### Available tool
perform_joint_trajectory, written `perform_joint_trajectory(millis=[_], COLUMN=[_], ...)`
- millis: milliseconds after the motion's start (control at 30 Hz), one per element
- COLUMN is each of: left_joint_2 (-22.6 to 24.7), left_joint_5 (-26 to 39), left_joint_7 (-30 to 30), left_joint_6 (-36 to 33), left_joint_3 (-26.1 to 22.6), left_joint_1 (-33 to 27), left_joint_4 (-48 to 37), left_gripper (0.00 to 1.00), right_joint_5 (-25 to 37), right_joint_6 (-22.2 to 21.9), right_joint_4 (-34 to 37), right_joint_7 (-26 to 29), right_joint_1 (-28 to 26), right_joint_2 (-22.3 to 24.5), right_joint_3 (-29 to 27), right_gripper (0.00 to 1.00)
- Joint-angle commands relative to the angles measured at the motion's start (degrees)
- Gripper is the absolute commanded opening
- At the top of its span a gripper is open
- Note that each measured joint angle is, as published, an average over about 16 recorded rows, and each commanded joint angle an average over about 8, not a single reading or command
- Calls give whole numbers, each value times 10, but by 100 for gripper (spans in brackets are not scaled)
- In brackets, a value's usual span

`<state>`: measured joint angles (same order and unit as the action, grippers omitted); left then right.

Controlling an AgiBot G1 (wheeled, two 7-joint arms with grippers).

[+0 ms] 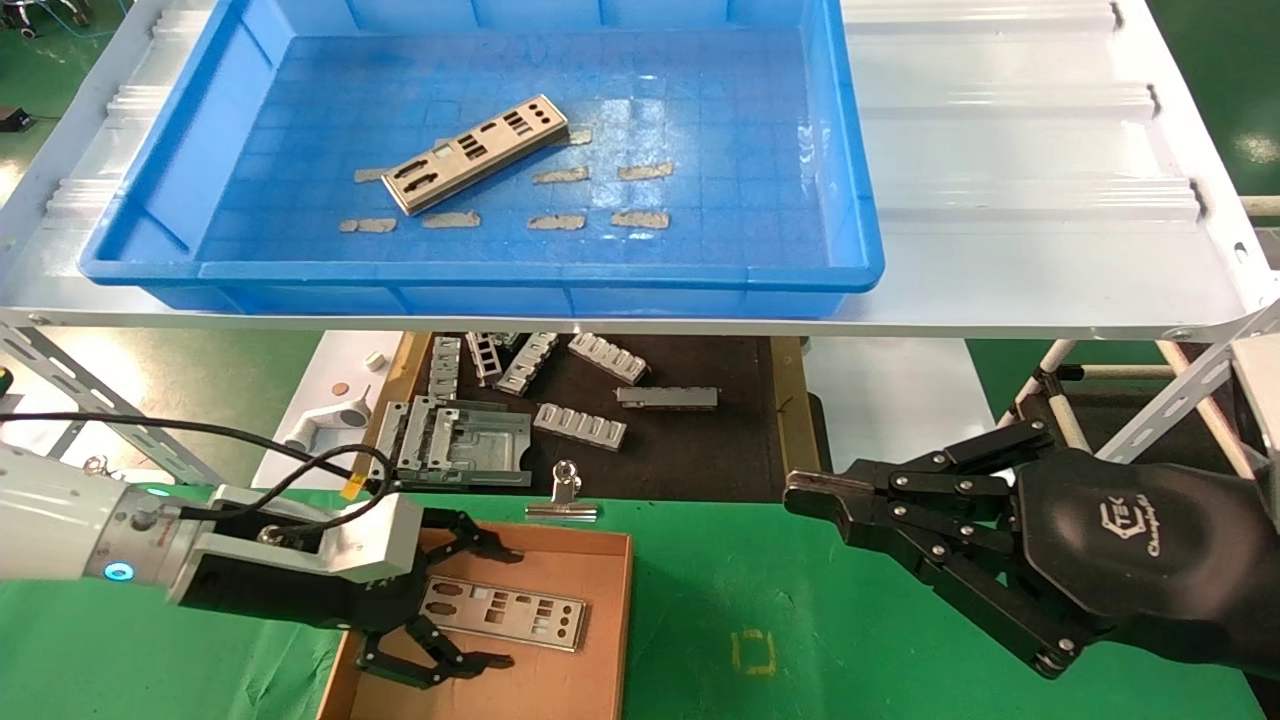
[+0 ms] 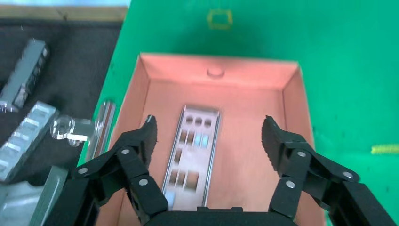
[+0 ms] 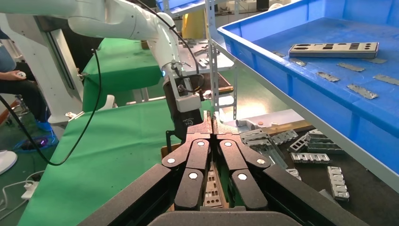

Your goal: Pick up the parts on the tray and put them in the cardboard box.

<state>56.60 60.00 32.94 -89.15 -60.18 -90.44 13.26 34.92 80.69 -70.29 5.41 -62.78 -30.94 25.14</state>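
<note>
A silver plate [image 1: 475,153] with port cutouts lies in the blue tray [image 1: 480,270] on the white shelf; it also shows in the right wrist view [image 3: 334,49]. Another silver plate [image 1: 502,612] lies flat in the brown cardboard box [image 1: 590,640], also seen in the left wrist view [image 2: 190,157]. My left gripper [image 1: 500,605] hangs open and empty just above that plate inside the box [image 2: 291,99], its fingers [image 2: 146,136] apart on either side of it. My right gripper [image 1: 805,495] is shut and empty, held above the green table to the right of the box.
Grey tape scraps [image 1: 640,218] lie on the tray floor. Below the shelf, chunky grey ribbed brackets [image 1: 580,425] and a metal frame [image 1: 455,445] sit on a dark mat. A binder clip [image 1: 563,497] lies at the box's far edge. Green cloth [image 1: 850,640] covers the table.
</note>
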Motion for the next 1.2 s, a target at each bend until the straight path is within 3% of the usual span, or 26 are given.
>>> perform_joint_trajectory(millis=[33,1200], left_joint_2=[-4,-140], left_joint_5=[-2,-117], left_joint_7=[-10,-284], left_joint_6=[2,23], left_joint_3=[9,286], left_joint_1=[6,187], left_joint_4=[13,391], left_gripper=[100,100], right_joint_5=[0,0], right_joint_6=[0,0], right_joint_4=[0,0], right_joint_7=[0,0], right_joint_1=[0,0], right_joint_2=[0,0], right_joint_3=[0,0], right_gripper=[100,100])
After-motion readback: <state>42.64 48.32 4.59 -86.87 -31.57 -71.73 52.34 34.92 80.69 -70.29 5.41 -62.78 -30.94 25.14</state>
